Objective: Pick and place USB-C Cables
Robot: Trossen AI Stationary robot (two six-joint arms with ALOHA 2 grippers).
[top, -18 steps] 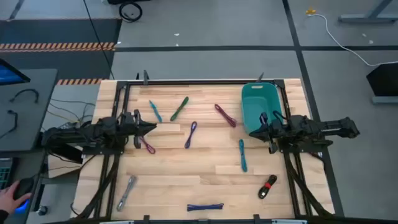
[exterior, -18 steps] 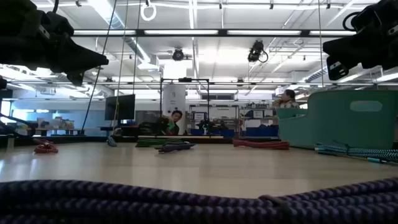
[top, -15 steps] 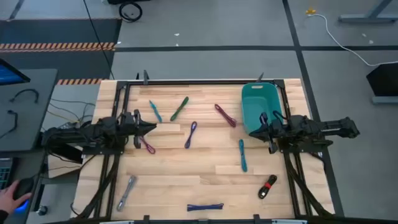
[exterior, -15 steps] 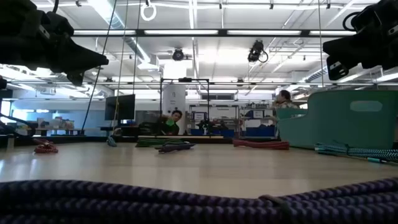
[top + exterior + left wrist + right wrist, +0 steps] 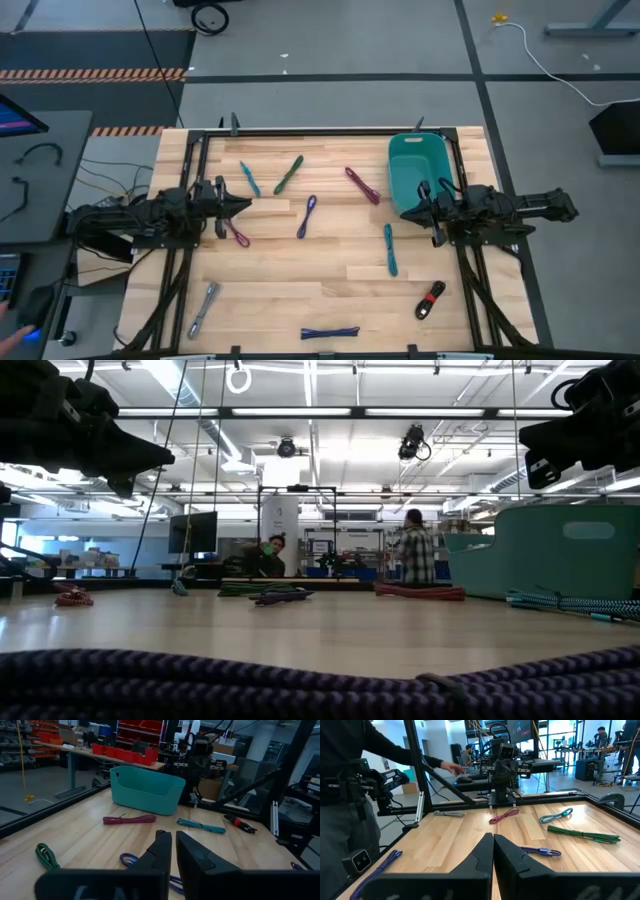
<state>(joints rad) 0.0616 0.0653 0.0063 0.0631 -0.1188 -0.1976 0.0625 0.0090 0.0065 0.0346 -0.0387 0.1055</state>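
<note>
Currently, neither the closed left hand nor the closed right hand has moved, only a person has walked into the background, so all USB-C cables remain scattered on the surface outside the teal bin, and no pick has started.

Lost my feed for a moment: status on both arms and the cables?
Left pincer shut, empty, hovering at table's left. Right pincer shut, empty, beside teal bin. USB-C cables scattered on table, none visible in bin. Nothing in the way.
</note>
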